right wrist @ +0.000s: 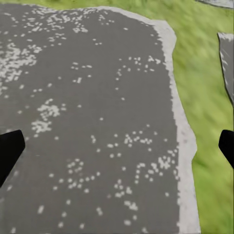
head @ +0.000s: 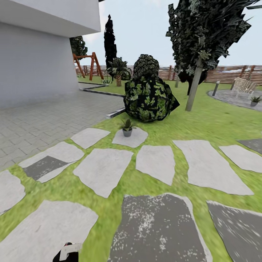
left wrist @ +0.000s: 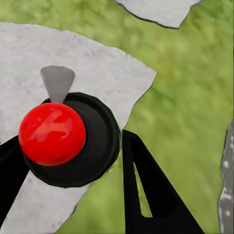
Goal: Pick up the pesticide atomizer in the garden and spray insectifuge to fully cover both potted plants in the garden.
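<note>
While the left gripper [left wrist: 68, 161] closes its black, wedge-shaped fingers [left wrist: 151, 195] on either side of the pesticide atomizer [left wrist: 68, 139], the left wrist view looks straight down on the bottle: a glossy red dome on a round, dark body, with a small grey cone jutting from its edge. Beneath it lies a pale, smooth stepping stone [left wrist: 97, 73] with an irregular outline, bordered by mottled green grass. In the head view, a pale part of the left gripper shows at the bottom edge, over the same pale slab. The right gripper [right wrist: 117, 146] is spread wide and holds nothing, its two dark tips at opposite sides of the right wrist view above a dark, white-speckled stone [right wrist: 87, 112]. Beyond that dark stone [head: 158, 229], one potted plant [head: 127, 127], a spiky green rosette in a small grey pot, stands on a light paver. Just behind the pot bulks a rounded, dark-leaved shrub [head: 149, 96]. A second potted plant [head: 254, 100] sits well off to the shrub's right on a grey patio.
</note>
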Tool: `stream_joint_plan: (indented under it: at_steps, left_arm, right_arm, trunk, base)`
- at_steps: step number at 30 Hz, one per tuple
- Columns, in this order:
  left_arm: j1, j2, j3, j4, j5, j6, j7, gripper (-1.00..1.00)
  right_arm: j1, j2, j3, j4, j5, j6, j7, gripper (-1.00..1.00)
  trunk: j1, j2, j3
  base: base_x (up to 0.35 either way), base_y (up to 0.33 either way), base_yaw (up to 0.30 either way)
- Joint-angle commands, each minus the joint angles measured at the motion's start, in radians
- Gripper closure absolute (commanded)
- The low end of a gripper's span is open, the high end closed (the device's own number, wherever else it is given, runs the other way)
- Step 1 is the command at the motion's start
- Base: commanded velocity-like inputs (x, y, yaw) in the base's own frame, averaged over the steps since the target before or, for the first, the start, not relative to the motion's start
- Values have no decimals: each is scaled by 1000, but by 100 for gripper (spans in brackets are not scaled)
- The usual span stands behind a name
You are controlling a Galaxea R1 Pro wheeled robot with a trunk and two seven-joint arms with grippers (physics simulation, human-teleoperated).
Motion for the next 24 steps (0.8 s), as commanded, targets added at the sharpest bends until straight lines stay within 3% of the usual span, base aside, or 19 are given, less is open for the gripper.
stream_joint_plan:
  at_steps: [1,24]
  left_arm:
    - [-1,0,0,1,0,-3,1,100]
    - [-1,0,0,1,0,-3,3,100]
  right_arm:
    - [0,0,0,0,0,-3,-3,-100]
    - [0,-1,0,0,0,-3,-3,-100]
  trunk:
    - [0,0,-1]
    - [0,0,-1]
  base:
    - [276,224,0]
    - [276,230,0]
